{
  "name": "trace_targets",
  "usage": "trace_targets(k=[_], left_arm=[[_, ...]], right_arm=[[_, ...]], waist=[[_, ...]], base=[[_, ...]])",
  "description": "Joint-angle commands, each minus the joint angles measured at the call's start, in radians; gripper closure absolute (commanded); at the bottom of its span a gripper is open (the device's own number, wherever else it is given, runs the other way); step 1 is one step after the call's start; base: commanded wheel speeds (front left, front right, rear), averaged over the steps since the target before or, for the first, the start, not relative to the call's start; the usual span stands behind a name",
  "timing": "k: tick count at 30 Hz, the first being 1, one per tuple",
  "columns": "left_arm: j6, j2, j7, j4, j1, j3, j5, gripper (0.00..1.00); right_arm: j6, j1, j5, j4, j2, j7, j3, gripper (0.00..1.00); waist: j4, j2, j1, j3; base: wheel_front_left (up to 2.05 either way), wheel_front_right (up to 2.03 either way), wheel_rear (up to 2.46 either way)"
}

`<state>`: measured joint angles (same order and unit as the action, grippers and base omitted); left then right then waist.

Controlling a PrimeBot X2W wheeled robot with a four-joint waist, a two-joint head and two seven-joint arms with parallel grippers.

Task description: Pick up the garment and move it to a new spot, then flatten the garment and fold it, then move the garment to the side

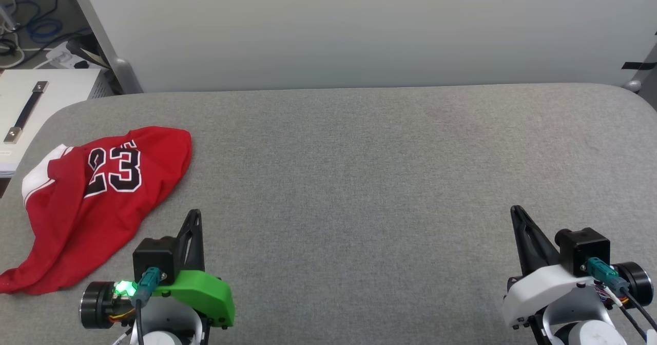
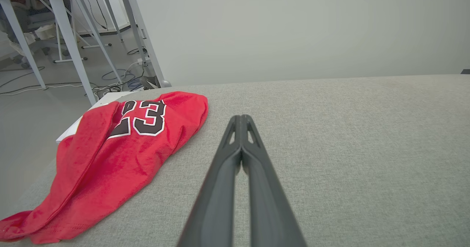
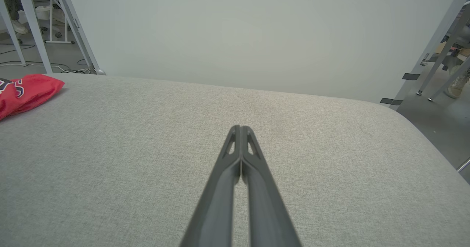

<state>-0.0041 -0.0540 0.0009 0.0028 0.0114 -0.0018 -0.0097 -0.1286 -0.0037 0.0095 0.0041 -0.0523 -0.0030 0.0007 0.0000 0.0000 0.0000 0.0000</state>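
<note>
Fingers of the left gripper (image 1: 195, 214) are pressed together with nothing between them, their tips meeting above the gray padded table (image 1: 359, 180). The right gripper (image 1: 515, 210) is the same: both dark fingers are closed against each other and hold nothing, and it hovers over bare fabric near the table's right end. The garment (image 1: 97, 201) lies crumpled at the table's left end, just beside the left gripper on its left and apart from it. It is a red heap with the black number 23, outlined in white, facing up and a patch of white sleeve showing at its far left edge. Its lower corner trails toward the table's near left edge. The right gripper is well apart from it. A white case (image 1: 31, 109) with a dark handle sits past the table's left corner, and a pale wall (image 1: 359, 26) stands behind the table.
</note>
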Motion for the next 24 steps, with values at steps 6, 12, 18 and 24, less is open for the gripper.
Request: trace_targets(k=[6,12,18,24], left_arm=[[0.004,0.004,-0.001,-0.003,-0.011,0.002,0.010,1.00],[0.004,0.004,-0.001,-0.003,-0.011,0.002,0.010,1.00],[0.004,0.004,-0.001,-0.003,-0.011,0.002,0.010,1.00],[0.004,0.004,-0.001,-0.003,-0.011,0.002,0.010,1.00]], right_arm=[[-0.002,0.004,-0.009,-0.004,0.002,0.003,-0.001,1.00],[-0.002,0.004,-0.009,-0.004,0.002,0.003,-0.001,1.00],[-0.002,0.004,-0.009,-0.004,0.002,0.003,-0.001,1.00],[-0.002,0.004,-0.009,-0.004,0.002,0.003,-0.001,1.00]], waist=[[0.000,0.0000,0.0000,0.000],[0.000,0.0000,0.0000,0.000],[0.000,0.0000,0.0000,0.000],[0.000,0.0000,0.0000,0.000]], base=[[0.00,0.00,0.00],[0.00,0.00,0.00],[0.00,0.00,0.00],[0.00,0.00,0.00]])
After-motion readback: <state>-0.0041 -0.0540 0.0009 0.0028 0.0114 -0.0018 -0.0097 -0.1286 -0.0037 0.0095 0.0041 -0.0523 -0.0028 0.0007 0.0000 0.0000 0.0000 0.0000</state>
